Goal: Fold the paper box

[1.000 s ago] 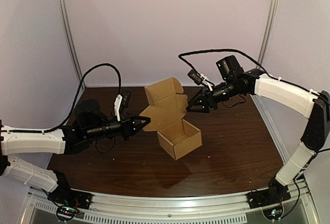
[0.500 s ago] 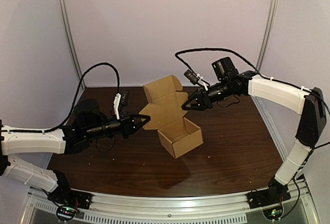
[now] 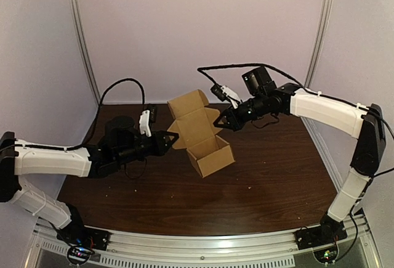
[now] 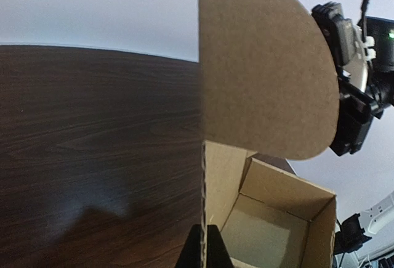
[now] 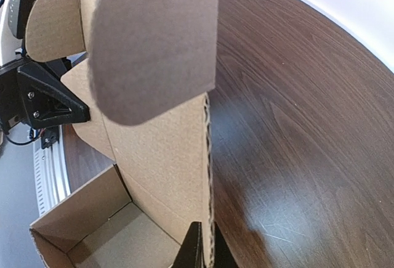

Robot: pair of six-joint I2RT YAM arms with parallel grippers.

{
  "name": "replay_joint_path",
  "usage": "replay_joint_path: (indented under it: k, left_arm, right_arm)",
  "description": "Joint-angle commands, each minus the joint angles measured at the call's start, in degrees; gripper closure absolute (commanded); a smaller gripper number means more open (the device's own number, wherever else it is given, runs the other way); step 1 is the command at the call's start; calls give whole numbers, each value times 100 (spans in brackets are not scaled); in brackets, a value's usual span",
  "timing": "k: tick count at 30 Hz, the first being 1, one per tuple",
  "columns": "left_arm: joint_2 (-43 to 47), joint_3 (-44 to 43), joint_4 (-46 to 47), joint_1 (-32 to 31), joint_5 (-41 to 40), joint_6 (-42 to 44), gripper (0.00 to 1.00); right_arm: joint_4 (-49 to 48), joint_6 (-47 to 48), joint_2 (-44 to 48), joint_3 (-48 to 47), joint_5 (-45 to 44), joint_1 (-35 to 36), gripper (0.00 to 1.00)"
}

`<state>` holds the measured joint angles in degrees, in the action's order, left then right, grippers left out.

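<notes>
A brown cardboard box [image 3: 209,157] hangs open above the dark table, its lid panel [image 3: 192,117] standing up behind the tray. My left gripper [image 3: 174,138] is shut on the lid's left side edge. My right gripper [image 3: 218,124] is shut on the lid's right side edge. In the left wrist view the cardboard edge [image 4: 203,200] runs up from between my closed fingertips [image 4: 204,252], with a rounded flap [image 4: 265,64] above and the box interior [image 4: 265,231] to the right. In the right wrist view the lid edge [image 5: 208,175] rises from my fingertips [image 5: 205,251], a rounded flap [image 5: 154,40] curling overhead.
The dark wooden table [image 3: 271,188] spreads around the box. White walls with metal uprights [image 3: 83,40] enclose the back and sides. A metal rail [image 3: 203,249] runs along the near edge by the arm bases.
The right gripper has shifted left and the left gripper slightly right and toward the back, with the box held between them. The box has moved left and its lid stands more upright.
</notes>
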<state>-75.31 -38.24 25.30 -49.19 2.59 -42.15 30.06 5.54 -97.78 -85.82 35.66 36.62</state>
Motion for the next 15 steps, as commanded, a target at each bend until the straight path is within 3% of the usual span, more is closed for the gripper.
replay_joint_path:
  k: [1,5,9,15]
  left_arm:
    - [-282,-270,-292,6,-693,-603,100]
    - [-349,-263,-328,6,-807,-681,100]
    - [-410,-289,-344,6,-726,-675,85]
    - [-602,-419,-289,7,-445,-571,79]
  right_arm:
    - [94,-88,-199,-121,-553,352,95]
    - [107,-178,-313,-93,-754,407,94]
    - [88,-299,-400,-90,-991,407,95]
    - [133,-544,-638,-246,-1045,338,100]
